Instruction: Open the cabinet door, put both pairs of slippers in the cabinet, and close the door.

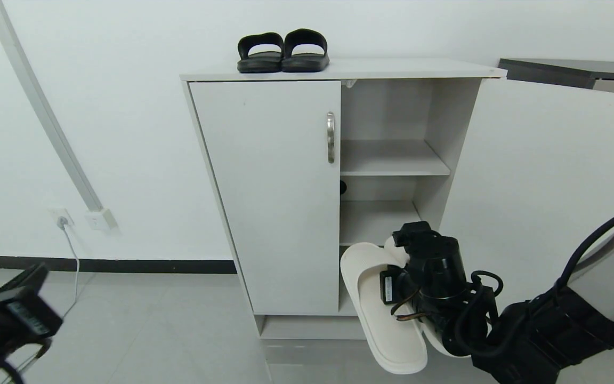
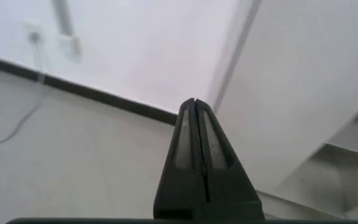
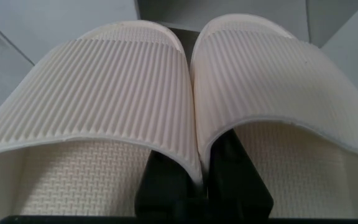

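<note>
Cabinet door (image 1: 541, 176) on the right stands swung open, so you can count that step done. Your right gripper (image 3: 199, 171) is clamped on the white slippers (image 1: 387, 309), held as a pair just in front of the cabinet (image 1: 264, 213) at its lower opening, not yet inside. The black slippers (image 1: 283, 52) sit on the cabinet top. Your left gripper (image 2: 195, 124) is closed on nothing. Stowing both pairs and closing up remain.

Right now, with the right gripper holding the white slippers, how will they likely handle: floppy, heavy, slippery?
Probably light: the white slippers hang from the right gripper by their ribbed straps alone. Likely fairly stiff: the soles jut out without sagging. The ribbing should resist slipping.
</note>
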